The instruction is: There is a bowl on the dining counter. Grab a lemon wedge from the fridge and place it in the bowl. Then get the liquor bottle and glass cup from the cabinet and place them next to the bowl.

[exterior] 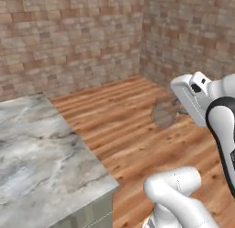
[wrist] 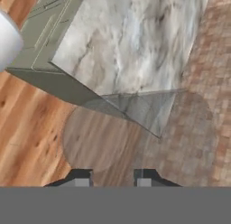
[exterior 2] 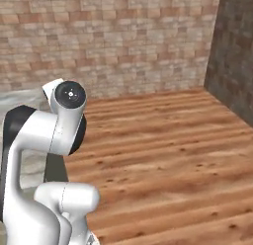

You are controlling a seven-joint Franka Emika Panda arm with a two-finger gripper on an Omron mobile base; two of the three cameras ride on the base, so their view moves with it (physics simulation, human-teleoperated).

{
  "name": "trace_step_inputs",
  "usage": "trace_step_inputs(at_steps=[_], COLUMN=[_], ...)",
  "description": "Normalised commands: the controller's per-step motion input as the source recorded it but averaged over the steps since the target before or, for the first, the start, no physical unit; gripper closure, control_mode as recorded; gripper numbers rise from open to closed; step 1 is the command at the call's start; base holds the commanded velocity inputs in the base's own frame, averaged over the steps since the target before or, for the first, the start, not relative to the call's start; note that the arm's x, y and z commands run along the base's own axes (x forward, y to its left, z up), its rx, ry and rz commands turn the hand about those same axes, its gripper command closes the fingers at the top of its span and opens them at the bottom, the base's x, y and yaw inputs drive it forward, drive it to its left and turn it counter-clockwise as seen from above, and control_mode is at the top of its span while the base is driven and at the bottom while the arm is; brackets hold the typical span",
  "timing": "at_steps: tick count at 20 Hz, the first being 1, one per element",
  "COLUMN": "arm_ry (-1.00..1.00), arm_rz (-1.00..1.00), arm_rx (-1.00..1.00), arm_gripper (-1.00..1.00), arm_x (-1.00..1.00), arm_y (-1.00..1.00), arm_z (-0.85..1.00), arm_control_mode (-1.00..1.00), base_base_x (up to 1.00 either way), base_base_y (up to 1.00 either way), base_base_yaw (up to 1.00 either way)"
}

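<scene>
— Where's the glass cup (wrist: 135, 137)?
— Clamped between your fingers (wrist: 81, 181) and held clear over the wooden floor (exterior: 133, 130), likely for carrying. The marble worktop (exterior: 46, 149) lies near, on your left.

A marble counter (exterior: 41, 149) on grey-green cabinets stands on the wood floor (exterior: 137, 126); I see nothing lying on its top

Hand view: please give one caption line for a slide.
Gripper holds a clear glass cup over the wooden floor beside the marble counter.
</scene>
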Motion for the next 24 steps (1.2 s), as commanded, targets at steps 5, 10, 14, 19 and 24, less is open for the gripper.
trace_step_inputs(at_steps=[5,10,14,19,24], arm_ry=[0.0,0.0,0.0,0.0,0.0], arm_rz=[0.0,0.0,0.0,0.0,0.0], arm_rx=[0.0,0.0,0.0,0.0,0.0], arm_gripper=[1.0,1.0,1.0,1.0,1.0], arm_x=[0.0,0.0,0.0,0.0,0.0], arm_y=[0.0,0.0,0.0,0.0,0.0], arm_z=[0.0,0.0,0.0,0.0,0.0], arm_control_mode=[1.0,1.0,1.0,1.0,1.0], base_base_x=[0.93,0.73,0.67,0.54,0.54], base_base_y=[-0.3,-0.47,-0.67,-0.96,-1.0], base_base_yaw=[0.57,0.51,0.41,0.26,0.21])
